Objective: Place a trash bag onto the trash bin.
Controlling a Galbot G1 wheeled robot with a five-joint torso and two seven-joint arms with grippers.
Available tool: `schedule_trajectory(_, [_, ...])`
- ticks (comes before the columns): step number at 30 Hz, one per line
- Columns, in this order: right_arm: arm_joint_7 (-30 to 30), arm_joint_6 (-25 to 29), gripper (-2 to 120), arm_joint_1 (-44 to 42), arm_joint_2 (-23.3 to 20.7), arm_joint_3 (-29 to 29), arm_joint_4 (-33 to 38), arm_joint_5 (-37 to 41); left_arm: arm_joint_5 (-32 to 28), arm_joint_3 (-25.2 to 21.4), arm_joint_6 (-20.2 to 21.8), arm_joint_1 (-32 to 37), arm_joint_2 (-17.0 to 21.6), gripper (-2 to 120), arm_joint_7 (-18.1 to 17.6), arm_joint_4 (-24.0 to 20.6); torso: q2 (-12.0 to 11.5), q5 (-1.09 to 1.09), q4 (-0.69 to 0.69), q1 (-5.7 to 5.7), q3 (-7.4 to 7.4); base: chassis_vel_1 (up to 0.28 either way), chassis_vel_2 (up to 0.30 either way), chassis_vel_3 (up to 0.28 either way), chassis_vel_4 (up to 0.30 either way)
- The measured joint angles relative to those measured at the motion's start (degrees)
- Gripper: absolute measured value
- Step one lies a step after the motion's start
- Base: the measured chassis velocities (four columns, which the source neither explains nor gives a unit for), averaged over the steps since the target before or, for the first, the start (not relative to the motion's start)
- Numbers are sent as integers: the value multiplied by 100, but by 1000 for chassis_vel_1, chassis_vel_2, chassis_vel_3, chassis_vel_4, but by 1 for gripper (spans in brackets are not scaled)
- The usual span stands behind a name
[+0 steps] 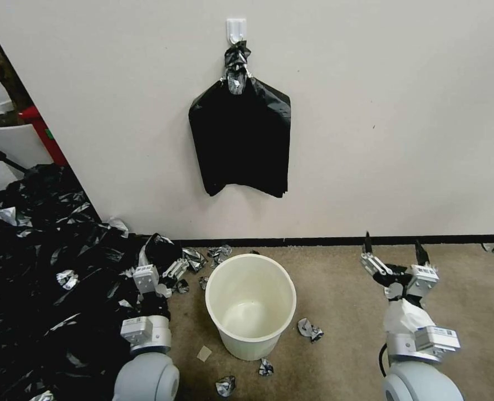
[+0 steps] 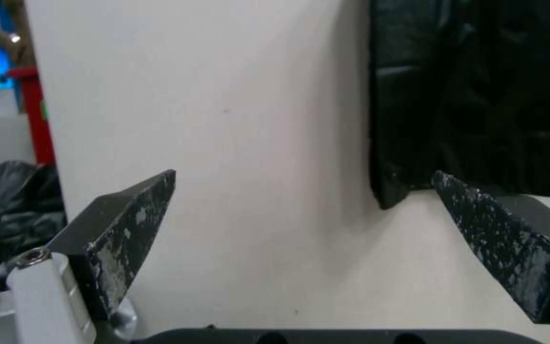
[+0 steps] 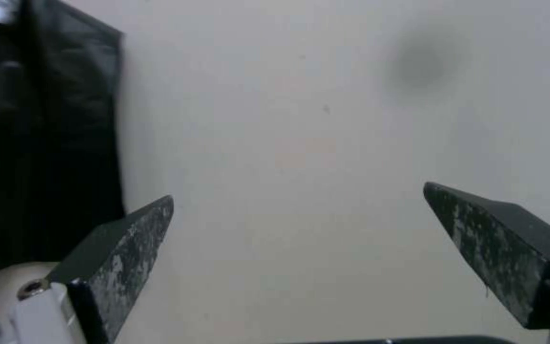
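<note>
Bare trash bin (image 1: 251, 303) at lower centre; left gripper (image 2: 303, 215) and right gripper (image 3: 297, 229) spread, empty.
The hanging stack of bags (image 1: 239, 142) at upper centre looks light, limp, slippery: pinch one bottom corner.

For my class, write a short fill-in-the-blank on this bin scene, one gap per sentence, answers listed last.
1. The stack of black bags hangs from a white ____ on the wall.
2. The trash bin stands upright on the carpet, and inside it is ____.
3. The big heap of black bags lies on the robot's ____ side.
4. The left end effector and the right end effector both have their fingers ____.

Missing words: hook; empty; left; open
</note>
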Motion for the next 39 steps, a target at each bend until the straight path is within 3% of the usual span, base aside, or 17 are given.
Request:
schedule_trajectory(7, [-792,412,100,436,-134,-236,-446,107,47,-13,-112,2,2,100,139,-4,0,0,-1,0,0,0,0,0,0])
schedule_trajectory(9, [-1068,641,100,857,-247,-542,-782,601,65,65,-518,33,-10,100,528,-9,0,0,-2,0,0,0,0,0,0])
schedule_trajectory(11, [-1117,710,100,1046,-284,-694,-920,876,37,70,-598,60,-16,100,537,-14,0,0,-2,0,0,0,0,0,0])
schedule_trajectory(13, [-1169,807,100,1845,-315,-1349,-1343,2028,-191,82,-705,164,-46,100,524,-78,0,1,-1,0,0,0,0,0,0])
schedule_trajectory(17, [-1166,878,100,2492,-232,-1843,-1639,2863,-297,80,-756,271,-100,100,520,-125,0,-1,1,0,1,0,0,0,0])
schedule_trajectory(19, [-1143,938,100,3481,-39,-2512,-2052,3655,-227,37,-920,408,-190,100,530,-96,0,0,0,0,1,0,0,0,0])
schedule_trajectory(23, [-1118,940,100,4386,82,-3018,-2473,4025,-145,-38,-1046,485,-243,100,570,-21,0,-1,0,0,1,0,0,0,0])
schedule_trajectory(28, [-1116,937,100,5078,168,-3294,-2952,4395,-106,-53,-1115,493,-243,100,683,-14,0,-1,1,0,1,0,0,0,0])
schedule_trajectory(31, [-1095,787,100,5894,286,-3470,-3467,5269,-80,-72,-1250,481,-237,100,903,-11,0,0,-1,0,1,0,0,0,0])
schedule_trajectory(39, [-1022,651,100,6885,567,-3557,-4255,5835,2,-131,-1267,532,-485,100,933,-16,0,0,0,0,0,0,0,0,0])
